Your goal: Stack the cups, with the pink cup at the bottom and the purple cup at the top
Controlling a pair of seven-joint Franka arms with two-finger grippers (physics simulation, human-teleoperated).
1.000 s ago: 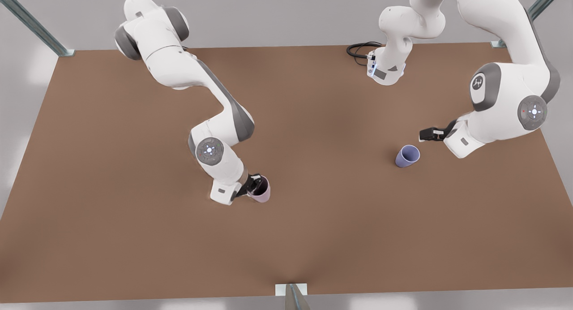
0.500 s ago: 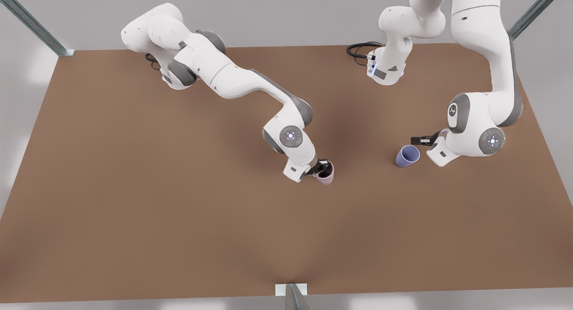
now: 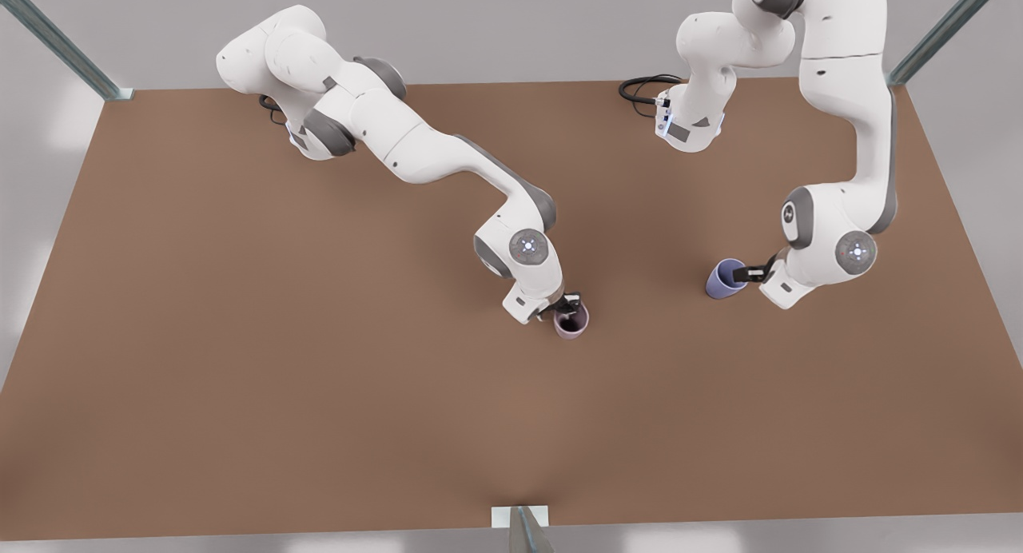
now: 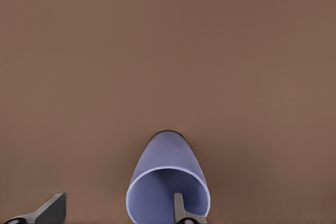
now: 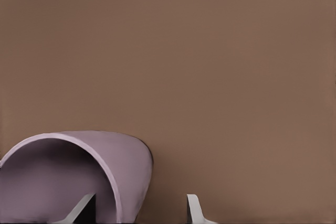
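The pink cup (image 3: 571,323) stands upright on the brown table (image 3: 240,377) near its middle. My right gripper (image 3: 569,304) is at its rim, open, one finger inside the cup and one outside. The right wrist view shows the cup's (image 5: 126,166) wall between the spread fingers of the right gripper (image 5: 142,208). The purple cup (image 3: 723,280) stands farther toward the front view's right. My left gripper (image 3: 743,273) is at its rim, open. In the left wrist view one finger sits inside the purple cup (image 4: 168,161) and the other outside, so the left gripper (image 4: 116,213) straddles the wall.
A black cable (image 3: 639,89) lies by the arm base at the back edge. A metal post (image 3: 519,525) rises at the middle of the front edge. Slanted frame struts (image 3: 56,37) stand at the back corners. Bare table lies between the two cups.
The right arm carried the pink cup from the front view's left to the middle, set it upright, and its fingers have spread. The left gripper came down onto the purple cup's rim.
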